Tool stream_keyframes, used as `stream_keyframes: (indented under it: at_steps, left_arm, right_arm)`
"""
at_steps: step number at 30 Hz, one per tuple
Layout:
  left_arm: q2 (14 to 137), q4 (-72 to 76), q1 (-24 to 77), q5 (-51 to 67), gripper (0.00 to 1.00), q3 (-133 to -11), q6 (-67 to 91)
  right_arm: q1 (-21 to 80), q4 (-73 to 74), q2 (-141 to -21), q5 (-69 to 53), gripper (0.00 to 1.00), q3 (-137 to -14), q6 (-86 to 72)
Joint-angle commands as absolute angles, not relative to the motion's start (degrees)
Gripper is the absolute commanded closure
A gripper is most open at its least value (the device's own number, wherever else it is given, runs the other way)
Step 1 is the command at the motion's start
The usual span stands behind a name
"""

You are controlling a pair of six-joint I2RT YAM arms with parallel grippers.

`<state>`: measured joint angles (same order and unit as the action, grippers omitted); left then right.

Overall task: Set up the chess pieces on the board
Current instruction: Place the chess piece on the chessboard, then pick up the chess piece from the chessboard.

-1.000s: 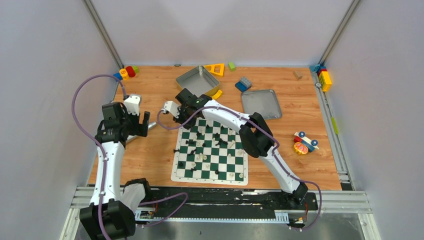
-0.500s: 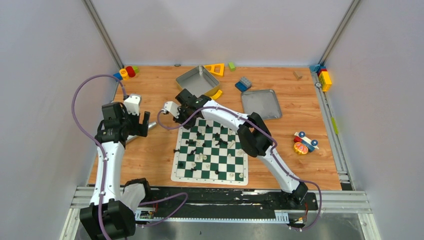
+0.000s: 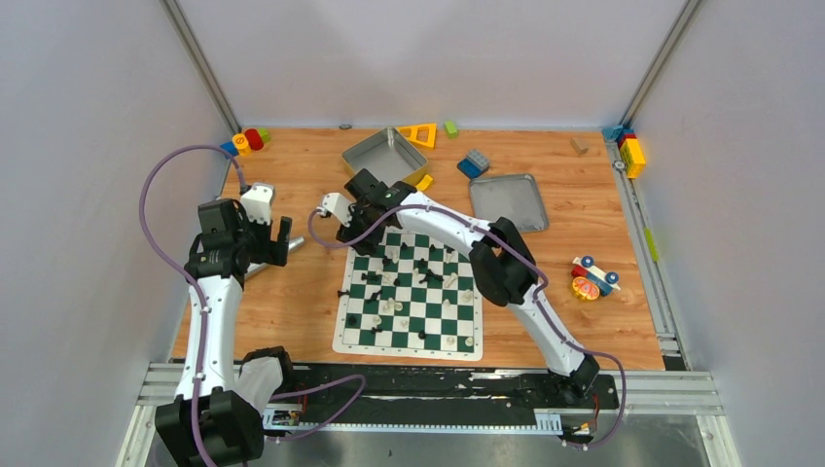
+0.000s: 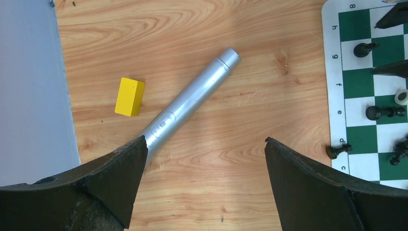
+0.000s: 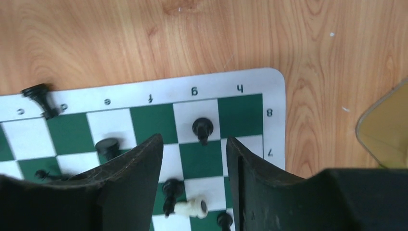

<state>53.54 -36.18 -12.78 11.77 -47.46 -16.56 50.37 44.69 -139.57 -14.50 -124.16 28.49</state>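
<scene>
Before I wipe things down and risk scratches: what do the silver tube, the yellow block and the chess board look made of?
Silver tube: probably metal, brushed satin sheen with soft highlights. Yellow block: likely plastic, smooth, evenly coloured, crisp edges; painted wood possible. Chess board: thin mat, perhaps vinyl; matt printed squares, rounded corner lying flat.

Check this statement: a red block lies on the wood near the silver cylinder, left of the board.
Wrong colour: the block is yellow, not red. The left wrist view shows it lying on the wood near the silver cylinder, left of the board.
</scene>
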Motion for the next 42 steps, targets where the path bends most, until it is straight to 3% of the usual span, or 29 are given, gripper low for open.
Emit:
stream_keyframes:
  at_steps: [1,14,42]
  left_arm:
    - [52.19,-34.81,-13.27,13.00,0.01,-48.82,-16.22]
    - [52.23,-34.55,-13.27,13.51,0.01,-48.60,-16.18]
    - [52.60,-34.23,-13.25,13.41,0.01,-48.27,-16.39]
  right_arm:
    - [49.06,42.99,-128.45,-17.34,0.48,-120.37,25.49]
    - [47.82,43.83,-121.19,-18.26,0.50,-105.98,23.32]
    - [47.88,44.05,-130.05,-19.23,0.68,-111.18,23.53]
